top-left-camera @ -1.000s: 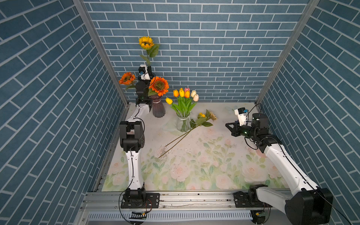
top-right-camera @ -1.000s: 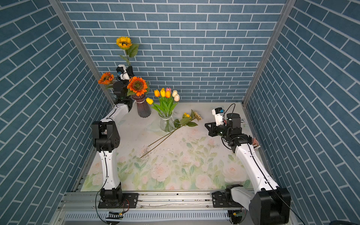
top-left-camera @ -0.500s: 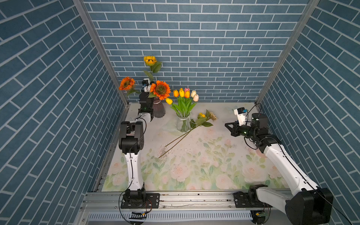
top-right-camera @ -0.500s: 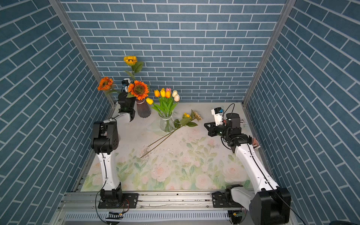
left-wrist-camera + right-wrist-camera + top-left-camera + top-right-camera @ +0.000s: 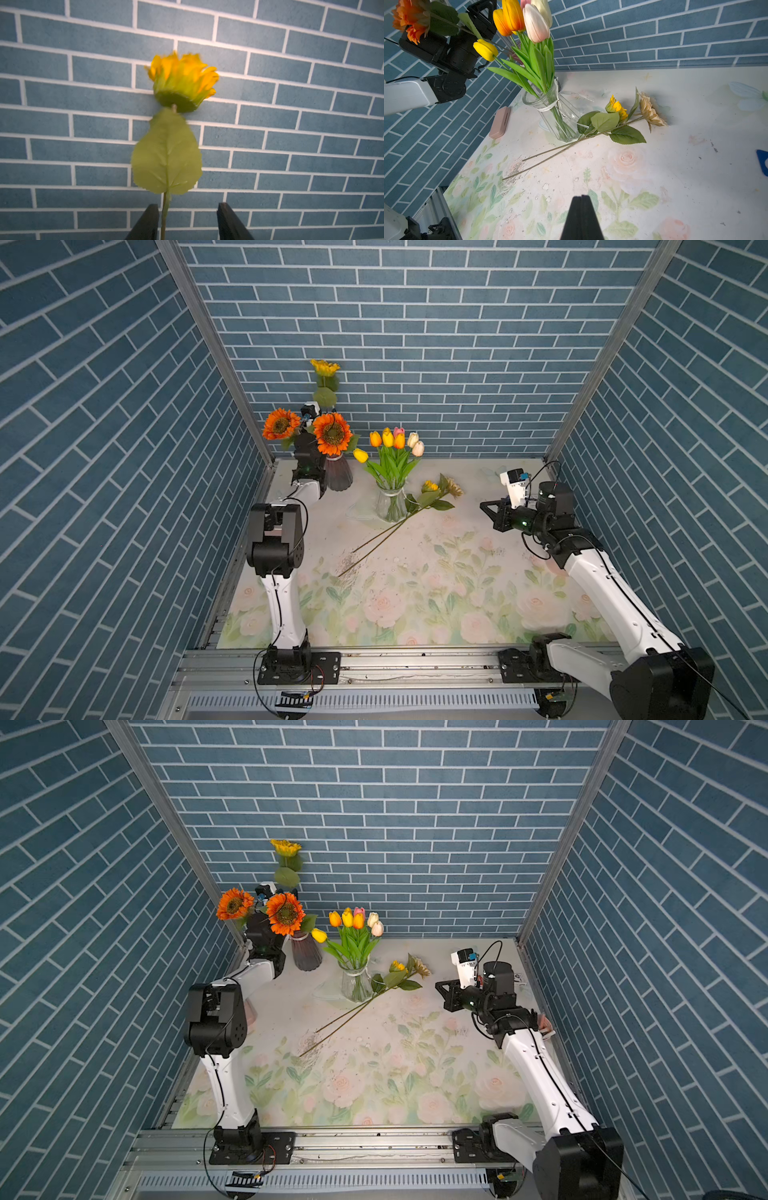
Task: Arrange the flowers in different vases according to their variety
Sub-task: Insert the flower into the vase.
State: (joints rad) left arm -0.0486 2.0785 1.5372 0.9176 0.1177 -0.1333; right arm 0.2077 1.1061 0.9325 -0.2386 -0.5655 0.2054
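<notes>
A yellow sunflower (image 5: 325, 366) (image 5: 182, 81) stands upright by the back wall, above the ribbed dark purple vase (image 5: 338, 475), which holds two orange sunflowers (image 5: 332, 433). My left gripper (image 5: 188, 205) is open behind them; the sunflower's stem runs beside one finger (image 5: 150, 218) with a wide gap to the other. Several tulips (image 5: 392, 439) fill the clear vase (image 5: 390, 506) (image 5: 560, 118). A small yellow sunflower (image 5: 616, 108) and a cream sunflower (image 5: 651, 113) lie on the mat beside it. My right gripper (image 5: 581, 196) (image 5: 484, 506) hovers shut and empty to their right.
A flat pink case (image 5: 500, 122) lies near the left wall, behind the left arm. A blue object (image 5: 763, 162) shows at the mat's right side. Brick walls close in the back and both sides. The floral mat (image 5: 436, 593) covers the table.
The left gripper came down with the yellow sunflower, lowering it over the purple vase. Its jaws then opened and let go of the stem. The right arm stayed still.
</notes>
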